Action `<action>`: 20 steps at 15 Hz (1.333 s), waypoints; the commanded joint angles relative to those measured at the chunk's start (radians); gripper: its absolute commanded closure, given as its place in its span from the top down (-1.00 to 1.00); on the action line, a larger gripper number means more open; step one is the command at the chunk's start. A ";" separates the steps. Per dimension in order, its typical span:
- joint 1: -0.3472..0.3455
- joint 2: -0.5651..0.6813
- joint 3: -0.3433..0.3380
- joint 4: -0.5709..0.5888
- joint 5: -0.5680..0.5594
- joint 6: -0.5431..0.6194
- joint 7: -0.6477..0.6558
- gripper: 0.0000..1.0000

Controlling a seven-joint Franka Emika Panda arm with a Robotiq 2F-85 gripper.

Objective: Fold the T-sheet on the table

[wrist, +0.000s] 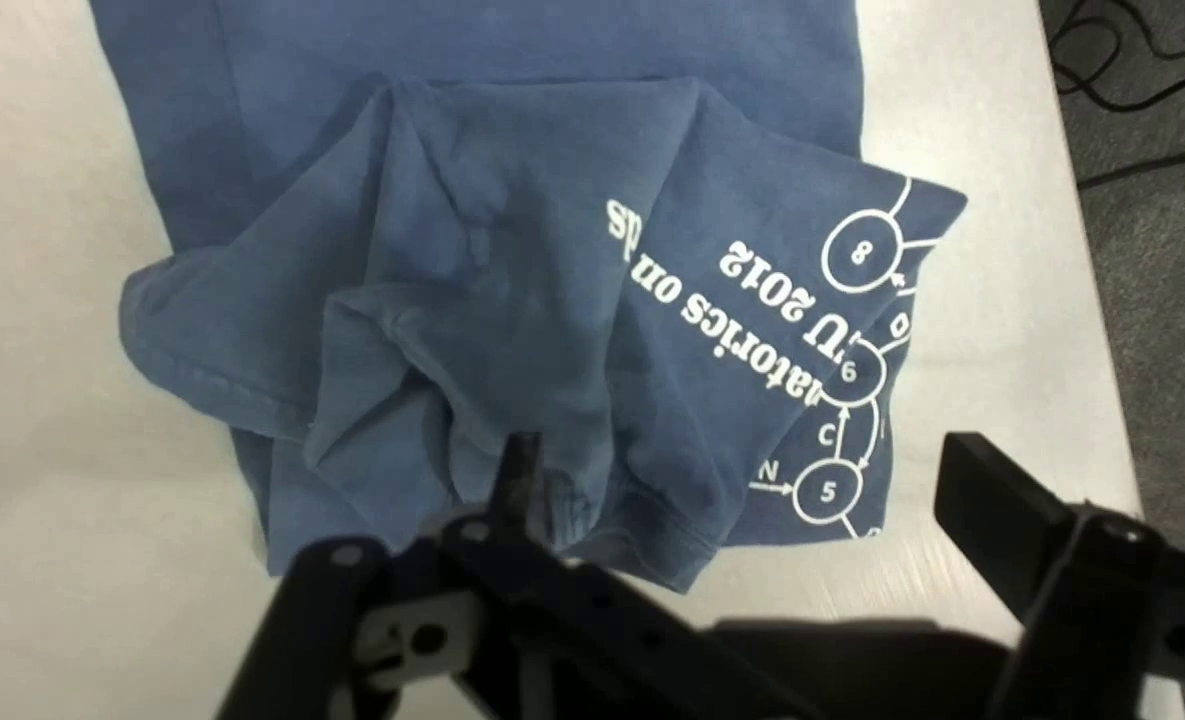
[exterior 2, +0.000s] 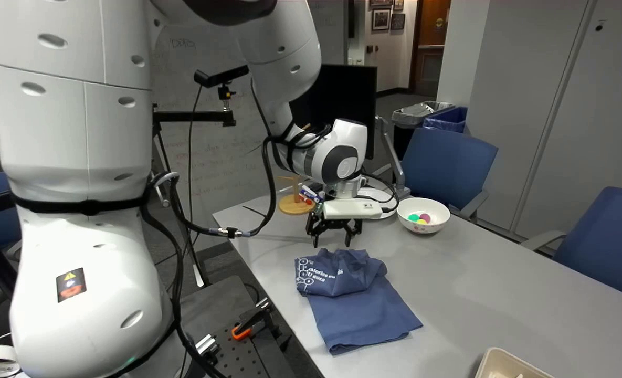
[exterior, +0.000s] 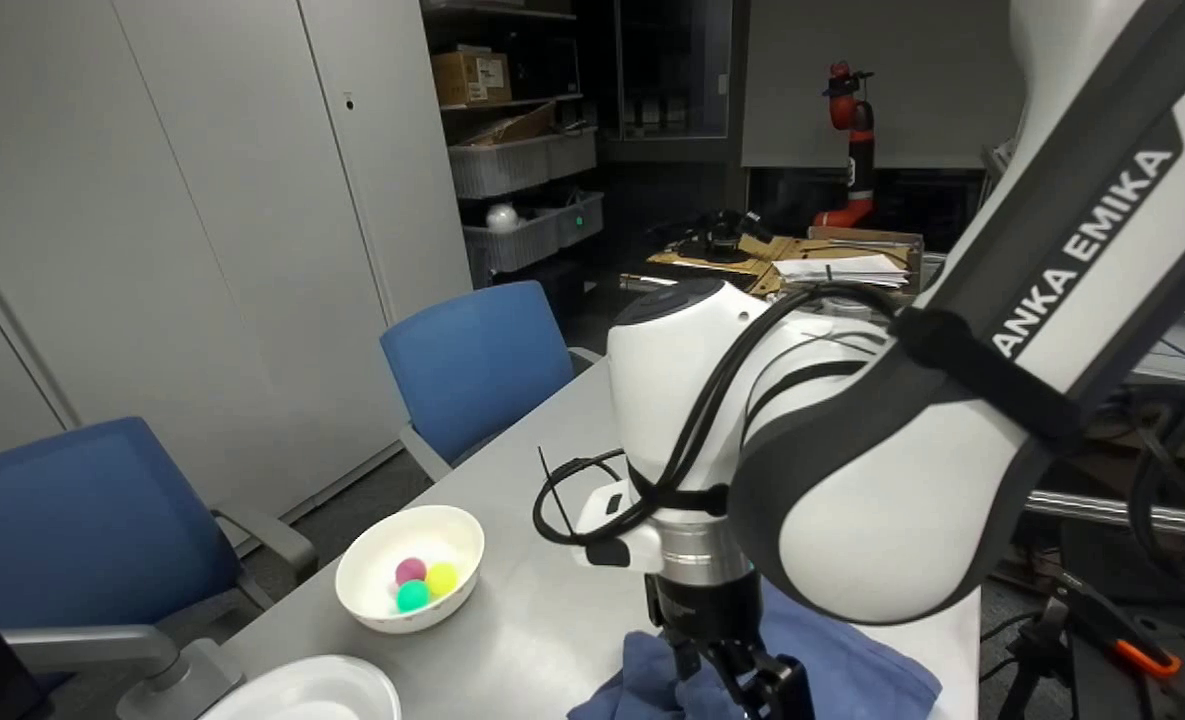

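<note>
Blue T-shirt [exterior 2: 360,310] near wide-apart fingers [wrist: 1007,520]

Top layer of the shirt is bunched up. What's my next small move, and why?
I'd probably ease the open, empty fingers over the rumpled edge of the T-shirt, ready to pinch and straighten it. In an exterior view they seem just beyond that edge, and the top layer lies creased and askew over a flatter part, so another fold might trap wrinkles.
</note>
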 commanded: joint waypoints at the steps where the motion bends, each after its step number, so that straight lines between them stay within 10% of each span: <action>1: -0.001 0.035 -0.018 0.019 -0.057 0.013 0.027 1.00; 15: 0.051 0.278 -0.029 0.207 -0.266 0.098 0.121 0.80; 20: 0.055 0.317 -0.032 0.244 -0.273 0.094 0.125 -0.04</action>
